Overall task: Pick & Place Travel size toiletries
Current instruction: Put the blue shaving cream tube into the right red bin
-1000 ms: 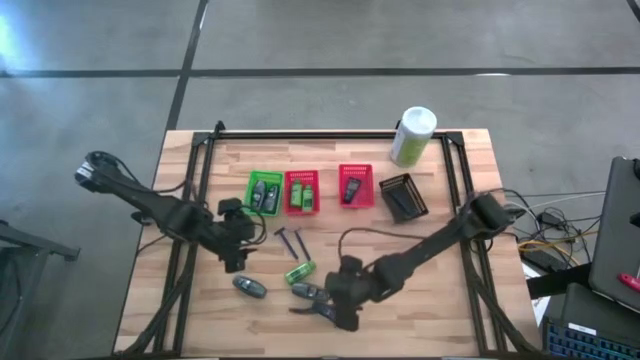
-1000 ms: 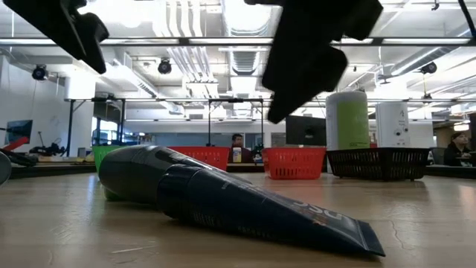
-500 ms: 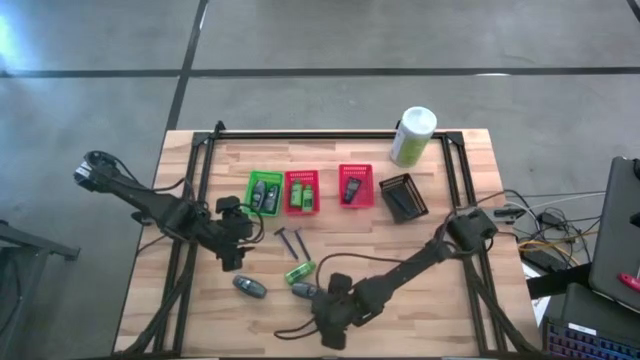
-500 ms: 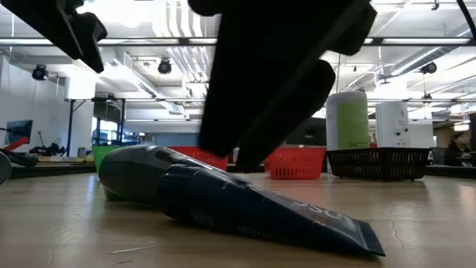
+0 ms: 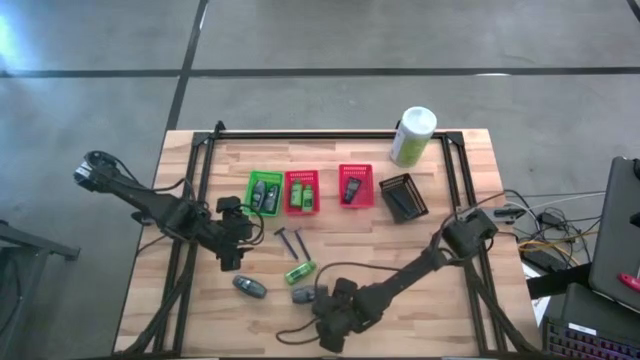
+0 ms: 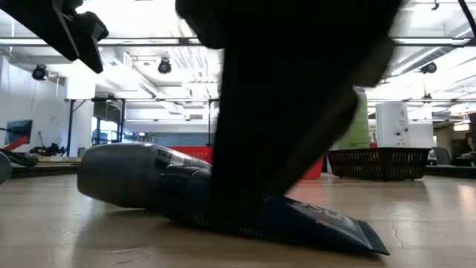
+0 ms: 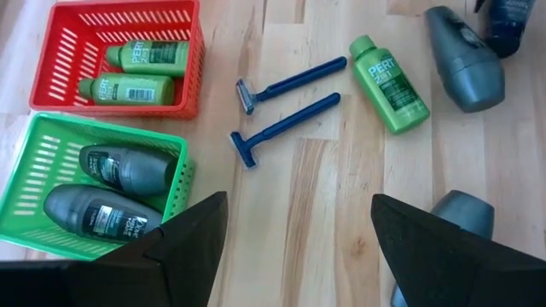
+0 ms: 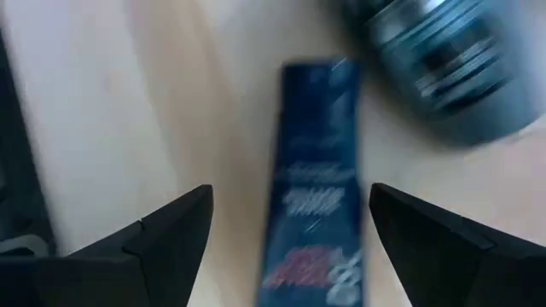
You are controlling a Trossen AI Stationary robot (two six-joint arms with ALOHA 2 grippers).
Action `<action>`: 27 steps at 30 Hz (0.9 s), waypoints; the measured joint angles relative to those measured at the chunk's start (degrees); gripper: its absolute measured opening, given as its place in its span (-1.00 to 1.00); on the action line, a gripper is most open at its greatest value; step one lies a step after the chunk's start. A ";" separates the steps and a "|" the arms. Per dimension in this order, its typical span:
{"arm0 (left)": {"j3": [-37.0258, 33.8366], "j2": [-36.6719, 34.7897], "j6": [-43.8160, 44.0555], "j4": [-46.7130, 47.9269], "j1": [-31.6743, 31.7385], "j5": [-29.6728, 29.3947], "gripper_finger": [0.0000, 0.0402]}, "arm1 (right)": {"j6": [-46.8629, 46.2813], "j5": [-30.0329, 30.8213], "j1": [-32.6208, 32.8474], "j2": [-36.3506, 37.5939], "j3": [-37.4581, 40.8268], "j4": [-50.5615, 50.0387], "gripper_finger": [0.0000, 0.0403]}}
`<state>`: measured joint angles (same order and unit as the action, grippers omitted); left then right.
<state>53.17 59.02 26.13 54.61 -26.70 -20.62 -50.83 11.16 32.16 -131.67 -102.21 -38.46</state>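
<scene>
A dark blue flat tube (image 8: 316,230) lies flat on the wooden table, and also shows in the low view (image 6: 320,222). My right gripper (image 8: 299,256) is open and low over it near the table's near edge (image 5: 328,318). One finger stands on each side of the tube, with a gap on both sides. A grey oval bottle (image 8: 444,68) lies at the tube's cap end (image 5: 303,294). A second grey bottle (image 5: 250,287), a green tube (image 5: 299,271) and two blue razors (image 5: 290,240) lie loose. My left gripper (image 5: 232,258) is open and empty above the table.
At the back stand a green basket (image 5: 264,192) with grey bottles, a red basket (image 5: 302,190) with green tubes, a second red basket (image 5: 355,186) with a dark item, a dark basket (image 5: 404,197) and a white-and-green canister (image 5: 412,136).
My right gripper has gone toward the table's near edge and down, and its open fingers now stand astride the dark tube. In the low view the grey bottle beside the tube has shifted a little along the table.
</scene>
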 joint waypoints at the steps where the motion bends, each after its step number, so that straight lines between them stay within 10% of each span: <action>1: 0.00 0.00 -0.02 0.00 0.00 0.00 0.46 | -0.03 -0.15 0.23 -0.09 -0.07 0.00 0.53; 27: -0.01 0.00 -0.03 0.04 0.04 -0.07 0.46 | -6.13 6.43 -2.77 -2.70 0.00 1.04 0.21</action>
<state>53.16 59.02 26.10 54.65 -26.65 -20.69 -56.97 17.59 29.39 -134.37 -102.22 -37.42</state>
